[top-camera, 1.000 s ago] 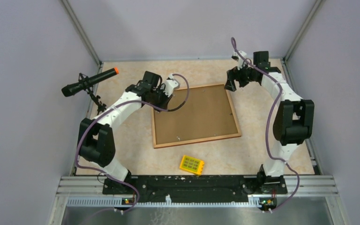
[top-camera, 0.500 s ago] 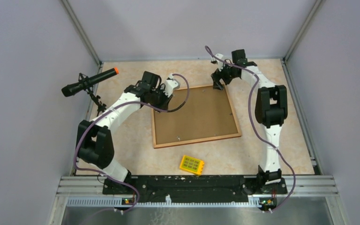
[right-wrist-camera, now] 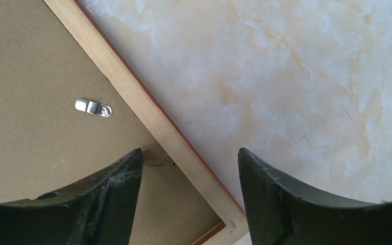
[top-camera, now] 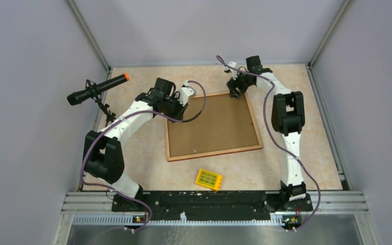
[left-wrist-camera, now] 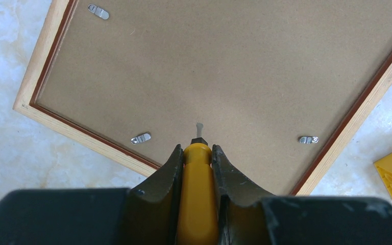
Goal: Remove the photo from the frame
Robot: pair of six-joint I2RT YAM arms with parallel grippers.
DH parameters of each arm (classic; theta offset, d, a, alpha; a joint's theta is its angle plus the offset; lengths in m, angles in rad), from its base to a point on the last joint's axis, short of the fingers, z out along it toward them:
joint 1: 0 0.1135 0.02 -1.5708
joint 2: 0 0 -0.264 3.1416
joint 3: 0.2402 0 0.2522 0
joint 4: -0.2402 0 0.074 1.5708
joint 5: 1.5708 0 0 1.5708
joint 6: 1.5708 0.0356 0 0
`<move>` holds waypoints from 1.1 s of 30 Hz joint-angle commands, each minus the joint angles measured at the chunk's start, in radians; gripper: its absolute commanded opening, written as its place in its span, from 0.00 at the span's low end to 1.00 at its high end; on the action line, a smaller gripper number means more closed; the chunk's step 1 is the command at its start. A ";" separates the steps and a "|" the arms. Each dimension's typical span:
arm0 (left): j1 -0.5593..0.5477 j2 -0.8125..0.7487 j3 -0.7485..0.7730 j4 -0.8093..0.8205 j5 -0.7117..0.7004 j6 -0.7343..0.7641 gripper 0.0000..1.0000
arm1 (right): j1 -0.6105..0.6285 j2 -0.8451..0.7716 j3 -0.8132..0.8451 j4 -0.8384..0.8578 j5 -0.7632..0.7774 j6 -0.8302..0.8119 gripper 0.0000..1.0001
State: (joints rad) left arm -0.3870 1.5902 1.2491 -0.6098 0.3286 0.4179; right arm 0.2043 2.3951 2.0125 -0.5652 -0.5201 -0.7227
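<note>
Conceivably, the fibreboard back (left-wrist-camera: 235,76) of the frame (left-wrist-camera: 30,87) could be gouged by the yellow-handled tool (left-wrist-camera: 197,199) pinched in the left hand (left-wrist-camera: 196,149), its rim (right-wrist-camera: 148,122) merely straddled by the spread right hand (right-wrist-camera: 190,158).

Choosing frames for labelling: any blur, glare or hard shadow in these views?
Top external: even light, no glare. Left wrist: the yellow tool handle is soft near the lens, the frame back sharp. Right wrist: dark fingers slightly blurred, the metal clip crisp.

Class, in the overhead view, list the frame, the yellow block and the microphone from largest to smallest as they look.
1. frame, clearly largest.
2 and 3. microphone and yellow block: not ranked; the microphone looks longer but thinner, and stands raised, nearer the camera.
</note>
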 commanded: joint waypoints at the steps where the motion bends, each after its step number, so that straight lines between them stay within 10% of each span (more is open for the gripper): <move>1: -0.004 -0.010 0.005 0.020 0.020 -0.002 0.00 | 0.027 0.034 0.014 0.012 0.032 -0.044 0.63; 16: -0.003 -0.019 0.004 0.023 0.003 -0.008 0.00 | -0.058 0.060 0.014 -0.104 0.207 -0.029 0.00; 33: -0.002 -0.011 0.012 0.058 -0.022 -0.051 0.00 | -0.195 -0.418 -0.712 0.172 0.174 0.389 0.00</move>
State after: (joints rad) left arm -0.3870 1.5906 1.2491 -0.5983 0.3172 0.3958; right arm -0.0109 2.0560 1.4570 -0.3305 -0.3485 -0.5205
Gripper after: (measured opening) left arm 0.251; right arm 0.055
